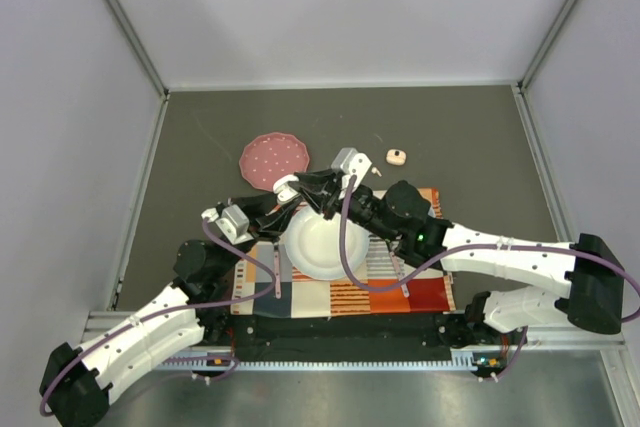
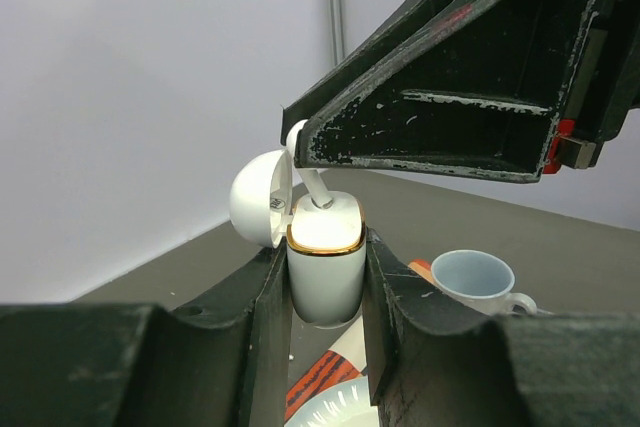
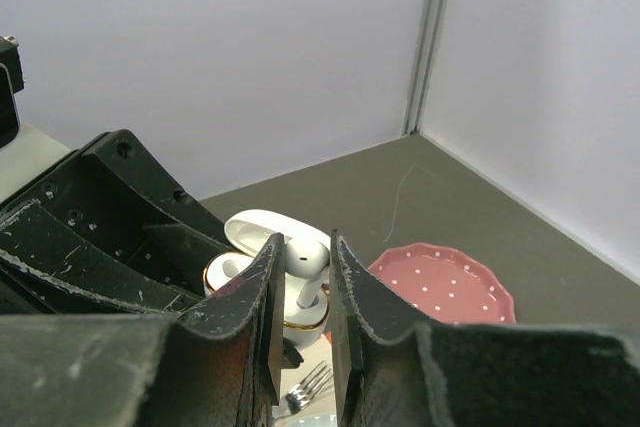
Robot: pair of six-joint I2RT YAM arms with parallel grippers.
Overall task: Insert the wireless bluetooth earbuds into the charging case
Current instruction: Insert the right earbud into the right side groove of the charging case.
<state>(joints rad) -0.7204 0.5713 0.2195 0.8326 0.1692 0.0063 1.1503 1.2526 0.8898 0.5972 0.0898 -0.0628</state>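
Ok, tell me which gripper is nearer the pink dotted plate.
Left. The left gripper, shut on the charging case, hangs just beside the pink dotted plate. The right gripper, pinching an earbud over the case, is farther to the right.

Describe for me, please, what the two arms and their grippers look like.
The left arm and right arm have white links and black joints, each trailed by a purple cable. A green light shows on the right arm. The left gripper and right gripper have black, wedge-shaped fingers, scuffed and chipped pale.
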